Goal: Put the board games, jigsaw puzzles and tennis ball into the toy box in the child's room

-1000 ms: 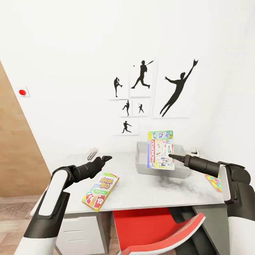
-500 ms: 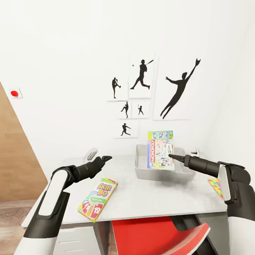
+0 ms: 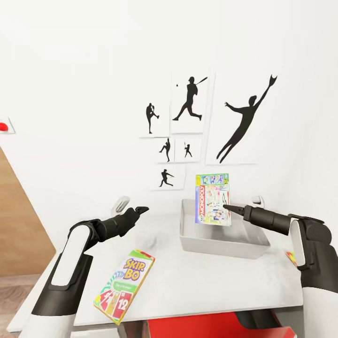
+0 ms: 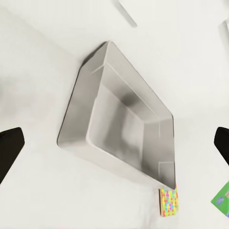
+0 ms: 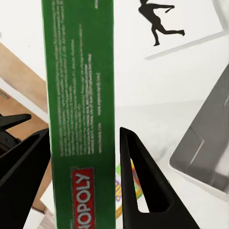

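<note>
The right gripper (image 3: 225, 206) is clamped on a Monopoly box (image 3: 213, 199), its two dark fingers (image 5: 143, 186) pressed against either side of the box's green edge. The box is flat and rectangular, with a colourful printed face, a red "MONOPOLY" logo running along its side and small white text on the green spine. It is held upright above the grey toy box (image 3: 220, 237), its long axis roughly vertical and its printed face turned toward the robot. The right arm reaches forward from the right side, forearm nearly level, wrist pointing inward at the box.

The left gripper (image 3: 141, 209) hovers above the white table (image 3: 211, 281), its fingers spread wide and holding nothing; the left arm is bent at the elbow and angled up toward the wall. In its wrist view the toy box (image 4: 119, 129) is empty, with a multicoloured jigsaw puzzle (image 4: 169, 202) just beside one corner.

Near the table's front edge lies a Skip-Bo box (image 3: 124, 291), flat, its long axis slanting away from the robot.
</note>
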